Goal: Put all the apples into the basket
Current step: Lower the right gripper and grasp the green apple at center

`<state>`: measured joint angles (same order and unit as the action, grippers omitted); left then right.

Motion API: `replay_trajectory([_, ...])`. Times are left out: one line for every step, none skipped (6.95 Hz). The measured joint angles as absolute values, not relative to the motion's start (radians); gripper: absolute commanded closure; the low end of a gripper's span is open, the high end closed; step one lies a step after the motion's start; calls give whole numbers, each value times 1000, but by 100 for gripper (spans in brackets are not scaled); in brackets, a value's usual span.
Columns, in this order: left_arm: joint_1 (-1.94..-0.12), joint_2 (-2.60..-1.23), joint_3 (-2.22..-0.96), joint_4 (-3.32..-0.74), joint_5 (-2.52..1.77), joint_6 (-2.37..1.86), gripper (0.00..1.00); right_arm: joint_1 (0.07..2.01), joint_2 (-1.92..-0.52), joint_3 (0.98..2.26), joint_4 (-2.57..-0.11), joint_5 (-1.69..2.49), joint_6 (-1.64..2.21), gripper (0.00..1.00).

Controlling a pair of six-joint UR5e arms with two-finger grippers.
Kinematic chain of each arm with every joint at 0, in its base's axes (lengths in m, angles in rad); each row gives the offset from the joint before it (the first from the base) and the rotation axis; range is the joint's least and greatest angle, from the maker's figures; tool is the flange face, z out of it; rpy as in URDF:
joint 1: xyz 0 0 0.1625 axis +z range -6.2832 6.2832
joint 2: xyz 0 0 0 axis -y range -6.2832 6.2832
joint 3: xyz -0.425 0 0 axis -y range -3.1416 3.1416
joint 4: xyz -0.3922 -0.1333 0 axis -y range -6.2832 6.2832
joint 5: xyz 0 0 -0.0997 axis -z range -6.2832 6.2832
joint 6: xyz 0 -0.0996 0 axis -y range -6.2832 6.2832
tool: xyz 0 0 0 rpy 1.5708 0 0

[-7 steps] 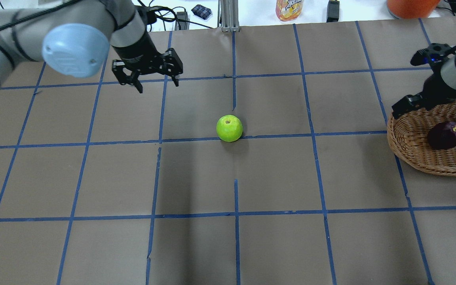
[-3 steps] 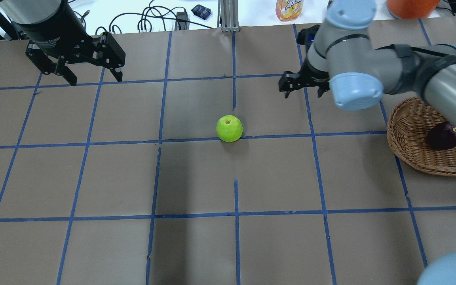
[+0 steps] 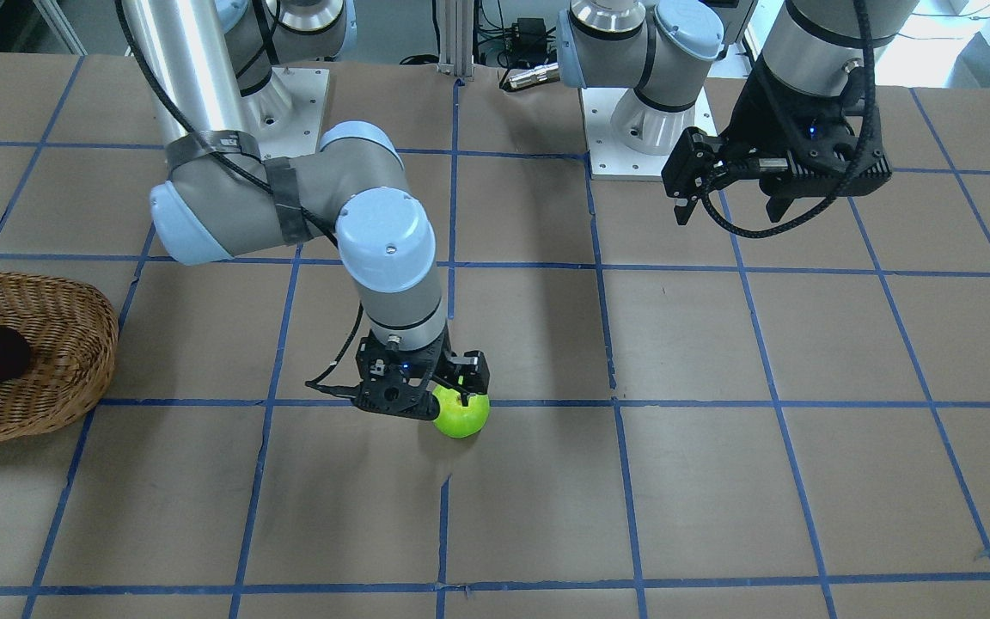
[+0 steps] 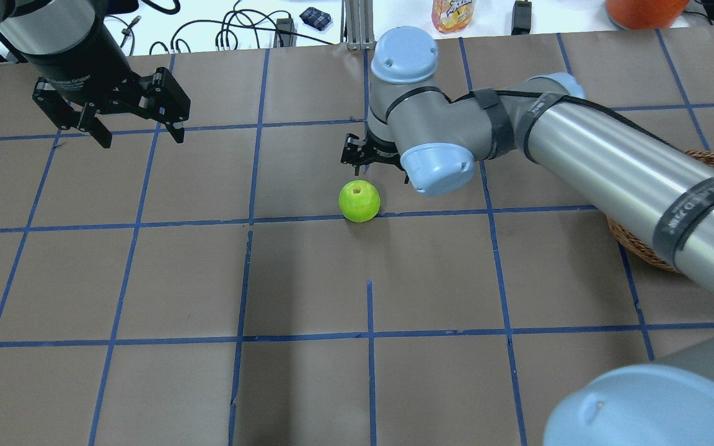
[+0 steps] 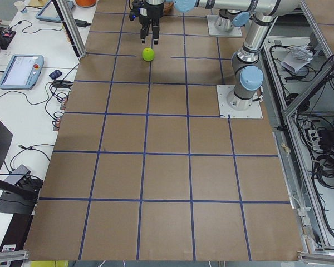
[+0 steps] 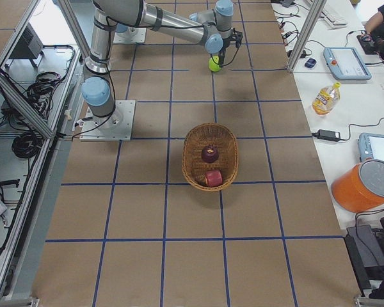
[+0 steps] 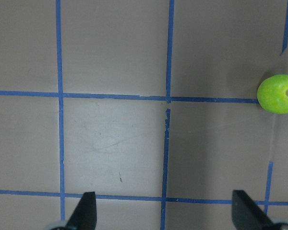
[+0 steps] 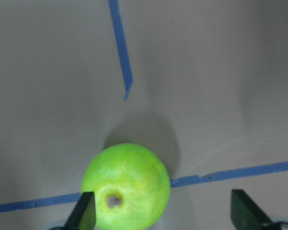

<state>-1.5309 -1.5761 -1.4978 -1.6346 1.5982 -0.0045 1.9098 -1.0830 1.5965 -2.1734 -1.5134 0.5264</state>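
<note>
Right gripper low over green apple

Fingers spread wide and pointing straight down at the table. Hangs just over the green apple but off-centre. In the wrist view, shows the fruit close against one fingertip and far from the other, and cannot tell whether metal and skin touch. Clamps on nothing. Finds the green apple stem end up near the middle of the brown table, resting on a line of blue tape. Comes in on a long silver arm stretched across from the basket side.

Further out, toward the robot's left: left gripper, fingers likewise held apart, raised above the table and well apart from the green apple. Catches that fruit only at the edge of its own wrist view.

Out at the table's right end, well apart from both grippers: wicker basket, holding a dark purple apple and a red apple near each other.
</note>
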Motion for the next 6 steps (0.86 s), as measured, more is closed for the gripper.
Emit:
replay_trajectory([-1531, -1571, -1500, -1634, 1598, -4, 0, 1937, -1059, 1592, -2180, -1516, 552, 0])
replay_trajectory([-1531, -1569, -1502, -1634, 1599, -4, 0, 1948, -1043, 1590, -2188, -1516, 561, 0])
replay_trajectory([-1531, -1568, -1503, -1634, 1600, -4, 0, 1952, -1023, 1590, -2210, -1516, 563, 0])
replay_trajectory([-1531, -1569, -1502, -1634, 1600, -5, 0, 1954, -998, 1591, -2237, -1517, 560, 0])
replay_trajectory([-1531, -1572, -1502, -1634, 1599, -6, 0, 1954, -975, 1594, -2257, -1518, 549, 6])
replay_trajectory([-1531, -1573, -1502, -1634, 1599, -7, 0, 1954, -956, 1595, -2268, -1519, 531, 41])
